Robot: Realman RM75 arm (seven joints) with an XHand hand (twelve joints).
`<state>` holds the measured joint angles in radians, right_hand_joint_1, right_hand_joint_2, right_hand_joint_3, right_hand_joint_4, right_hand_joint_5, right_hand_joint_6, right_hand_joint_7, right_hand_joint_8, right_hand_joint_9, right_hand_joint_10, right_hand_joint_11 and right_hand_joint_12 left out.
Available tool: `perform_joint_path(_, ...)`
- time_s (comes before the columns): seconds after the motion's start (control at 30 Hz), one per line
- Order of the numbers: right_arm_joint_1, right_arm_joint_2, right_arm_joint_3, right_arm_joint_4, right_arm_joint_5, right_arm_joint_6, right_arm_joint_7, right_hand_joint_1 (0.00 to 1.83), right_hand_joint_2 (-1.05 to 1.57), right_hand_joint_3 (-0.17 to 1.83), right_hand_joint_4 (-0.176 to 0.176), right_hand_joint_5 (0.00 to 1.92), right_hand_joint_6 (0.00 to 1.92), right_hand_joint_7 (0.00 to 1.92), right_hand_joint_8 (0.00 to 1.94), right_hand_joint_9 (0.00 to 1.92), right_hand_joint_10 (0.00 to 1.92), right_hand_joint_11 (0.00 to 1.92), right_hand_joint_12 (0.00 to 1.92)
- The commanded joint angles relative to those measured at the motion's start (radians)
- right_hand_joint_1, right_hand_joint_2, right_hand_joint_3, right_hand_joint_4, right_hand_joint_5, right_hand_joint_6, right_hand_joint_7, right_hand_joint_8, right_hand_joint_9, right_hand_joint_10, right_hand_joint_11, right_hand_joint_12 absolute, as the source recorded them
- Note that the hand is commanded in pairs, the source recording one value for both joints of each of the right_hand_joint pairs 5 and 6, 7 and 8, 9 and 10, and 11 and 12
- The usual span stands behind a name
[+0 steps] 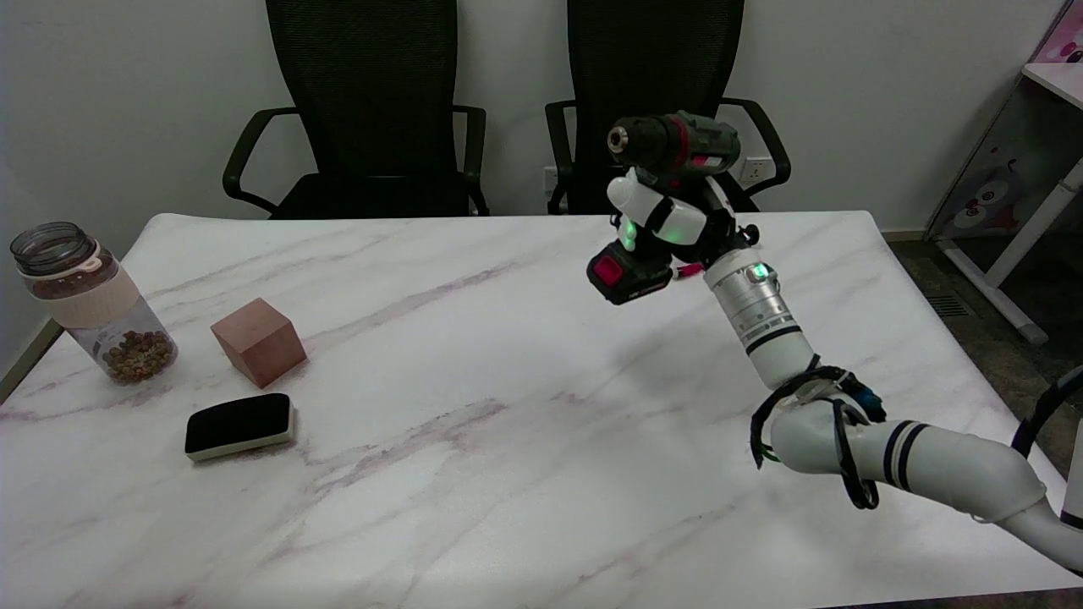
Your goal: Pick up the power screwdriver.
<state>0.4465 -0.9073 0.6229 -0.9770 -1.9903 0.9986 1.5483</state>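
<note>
The right hand grips the power screwdriver by its handle, holding it in the air above the desk's far right part, so the pickup looks done.

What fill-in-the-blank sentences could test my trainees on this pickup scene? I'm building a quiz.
1. The right hand holds the power screwdriver ____ the table.
2. The wooden cube sits between the eraser and the ____.
3. Behind the table stand two black ____.

Missing words: above; jar; chairs
</note>
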Motion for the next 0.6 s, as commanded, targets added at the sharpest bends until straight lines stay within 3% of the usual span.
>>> perform_joint_path(0.03, 0.098, 0.051, 0.022, -0.145, 0.005, -0.093, -0.104, 0.91, 0.59, 0.7, 0.176, 1.92, 1.92, 1.92, 1.92, 1.92, 1.92, 1.92, 1.92)
perform_joint_path(0.33, 0.141, 0.048, 0.032, -0.189, 0.005, -0.194, -0.157, 0.9, 0.57, 0.73, 0.176, 1.92, 1.92, 1.92, 1.92, 1.92, 1.92, 1.92, 1.92)
perform_joint_path(0.43, 0.15, 0.042, 0.025, -0.198, 0.005, -0.232, -0.157, 0.87, 0.24, 0.63, 0.176, 1.92, 1.92, 1.92, 1.92, 1.92, 1.92, 1.92, 1.92)
perform_joint_path(0.6, 0.172, 0.025, 0.017, -0.201, 0.007, -0.301, -0.157, 0.82, 0.05, 0.45, 0.176, 1.92, 1.92, 1.92, 1.92, 1.92, 1.92, 1.92, 1.92)
